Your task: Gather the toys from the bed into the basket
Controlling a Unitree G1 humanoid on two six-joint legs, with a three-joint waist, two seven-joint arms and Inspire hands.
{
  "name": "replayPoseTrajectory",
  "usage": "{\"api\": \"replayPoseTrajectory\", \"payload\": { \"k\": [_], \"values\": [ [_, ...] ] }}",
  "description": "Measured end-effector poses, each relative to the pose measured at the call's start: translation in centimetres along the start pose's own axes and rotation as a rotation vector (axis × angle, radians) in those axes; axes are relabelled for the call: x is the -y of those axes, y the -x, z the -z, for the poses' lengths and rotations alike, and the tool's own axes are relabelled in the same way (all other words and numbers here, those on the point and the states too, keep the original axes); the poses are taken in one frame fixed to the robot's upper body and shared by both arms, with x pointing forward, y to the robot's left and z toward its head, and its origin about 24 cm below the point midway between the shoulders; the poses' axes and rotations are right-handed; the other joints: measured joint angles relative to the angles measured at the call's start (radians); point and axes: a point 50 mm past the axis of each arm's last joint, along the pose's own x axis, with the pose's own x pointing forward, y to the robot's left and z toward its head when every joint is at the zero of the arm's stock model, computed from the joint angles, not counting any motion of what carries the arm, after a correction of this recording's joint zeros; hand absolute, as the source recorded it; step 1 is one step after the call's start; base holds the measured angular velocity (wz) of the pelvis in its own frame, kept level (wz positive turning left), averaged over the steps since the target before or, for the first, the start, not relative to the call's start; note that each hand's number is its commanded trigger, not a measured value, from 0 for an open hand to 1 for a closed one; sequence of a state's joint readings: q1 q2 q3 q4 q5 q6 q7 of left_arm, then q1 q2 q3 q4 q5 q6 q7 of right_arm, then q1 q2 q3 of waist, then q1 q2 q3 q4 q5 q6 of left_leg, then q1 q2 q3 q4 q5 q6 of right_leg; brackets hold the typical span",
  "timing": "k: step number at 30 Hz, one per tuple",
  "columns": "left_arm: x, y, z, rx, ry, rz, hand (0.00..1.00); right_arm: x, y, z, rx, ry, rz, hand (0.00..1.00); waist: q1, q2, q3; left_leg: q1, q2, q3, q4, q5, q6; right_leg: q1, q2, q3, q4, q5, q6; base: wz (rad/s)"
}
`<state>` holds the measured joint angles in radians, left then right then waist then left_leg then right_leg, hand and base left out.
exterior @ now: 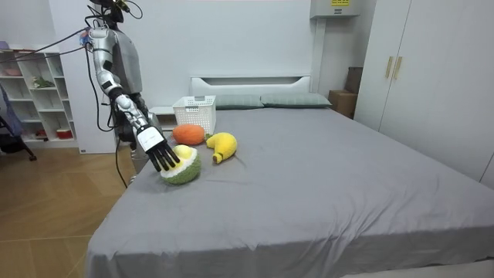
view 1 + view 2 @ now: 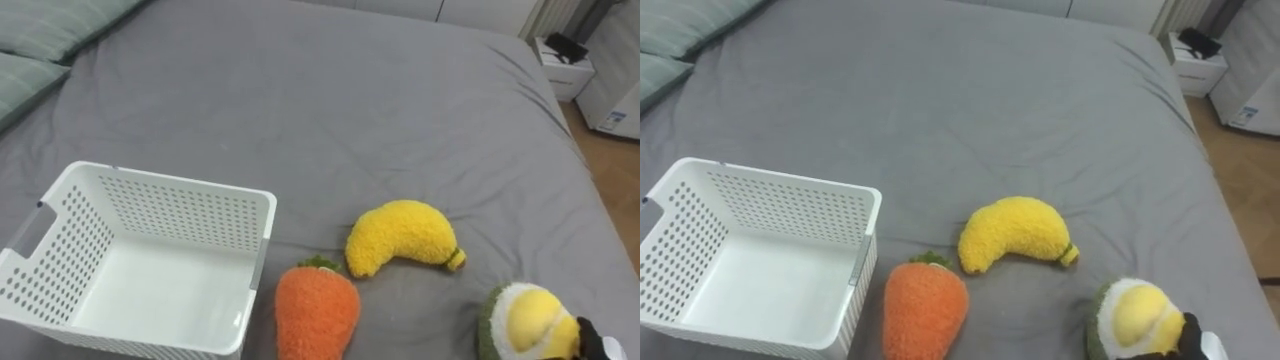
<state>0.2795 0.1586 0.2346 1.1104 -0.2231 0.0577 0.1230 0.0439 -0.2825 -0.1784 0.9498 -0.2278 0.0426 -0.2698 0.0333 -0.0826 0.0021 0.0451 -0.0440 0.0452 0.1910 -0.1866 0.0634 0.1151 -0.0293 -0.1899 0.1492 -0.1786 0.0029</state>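
Three plush toys lie on the grey bed: an orange carrot, a yellow banana and a green avocado with a yellow middle. The carrot lies just beside the right wall of an empty white perforated basket. My right hand comes in at the lower right, against the avocado's right side. In the room view this hand lies on the avocado with straight, spread fingers, not curled round it. I stand at the bed's side by the toys.
Green-grey pillows lie at the bed's head, far left. A white nightstand stands beyond the bed's far right corner, with wooden floor along the right edge. Wide bare sheet stretches beyond the toys.
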Motion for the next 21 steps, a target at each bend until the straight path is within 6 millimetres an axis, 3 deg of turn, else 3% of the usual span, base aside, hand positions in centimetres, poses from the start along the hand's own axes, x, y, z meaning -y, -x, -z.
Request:
{"api": "replayPoseTrajectory", "payload": {
  "k": [5, 6, 7, 8, 13, 21],
  "values": [
    [-0.6, -0.1, 0.2, -0.013, -0.007, -0.015, 0.0, 0.0, 0.0, 1.1, -0.034, 0.076, -0.005, 0.0, -0.002, 0.003, 0.0004, 0.0, -0.002, -0.007, 0.003, 0.001, 0.001, 0.005, 0.0, -0.008, -0.001, 0.0, 0.0, 0.05],
    [-0.6, -0.1, 0.2, -0.015, -0.008, -0.017, 0.0, 0.0, 0.0, 1.0, -0.027, 0.095, -0.005, 0.05, -0.003, 0.005, 0.0003, 0.0, -0.002, -0.008, 0.006, 0.001, 0.001, 0.006, -0.001, -0.008, -0.001, 0.0, 0.0, 0.0],
    [-0.6, -0.1, 0.1, -0.013, -0.008, -0.016, 0.0, 0.1, 0.0, 1.1, -0.022, 0.107, -0.004, 0.75, -0.002, 0.007, 0.0004, 0.0, -0.002, -0.008, 0.006, 0.001, 0.001, 0.006, -0.004, -0.009, 0.0, 0.0, 0.0, 0.0],
    [-0.6, -0.1, 0.0, -0.01, -0.008, -0.016, 0.0, 0.1, 0.0, 1.2, -0.024, 0.111, -0.004, 1.0, -0.001, 0.007, 0.0004, 0.0, -0.002, -0.009, 0.007, 0.001, 0.001, 0.006, -0.004, -0.009, 0.0, 0.0, 0.0, 0.0],
    [-0.4, -0.1, -0.5, 0.005, -0.006, -0.011, 0.0, 0.6, -0.1, 1.5, -0.034, 0.123, 0.011, 1.0, 0.003, 0.009, 0.0006, 0.0, -0.001, -0.009, 0.008, 0.001, 0.001, 0.007, -0.004, -0.009, 0.0, 0.0, 0.0, 0.0],
    [-0.2, -0.2, -0.8, 0.015, -0.049, -0.008, 0.0, 0.8, -0.3, 0.6, -0.009, 0.102, 0.053, 1.0, 0.005, 0.009, -0.0004, 0.0, -0.002, -0.007, -0.001, 0.001, 0.001, 0.006, 0.001, -0.007, -0.013, 0.001, 0.001, 0.0]
  ]
}}
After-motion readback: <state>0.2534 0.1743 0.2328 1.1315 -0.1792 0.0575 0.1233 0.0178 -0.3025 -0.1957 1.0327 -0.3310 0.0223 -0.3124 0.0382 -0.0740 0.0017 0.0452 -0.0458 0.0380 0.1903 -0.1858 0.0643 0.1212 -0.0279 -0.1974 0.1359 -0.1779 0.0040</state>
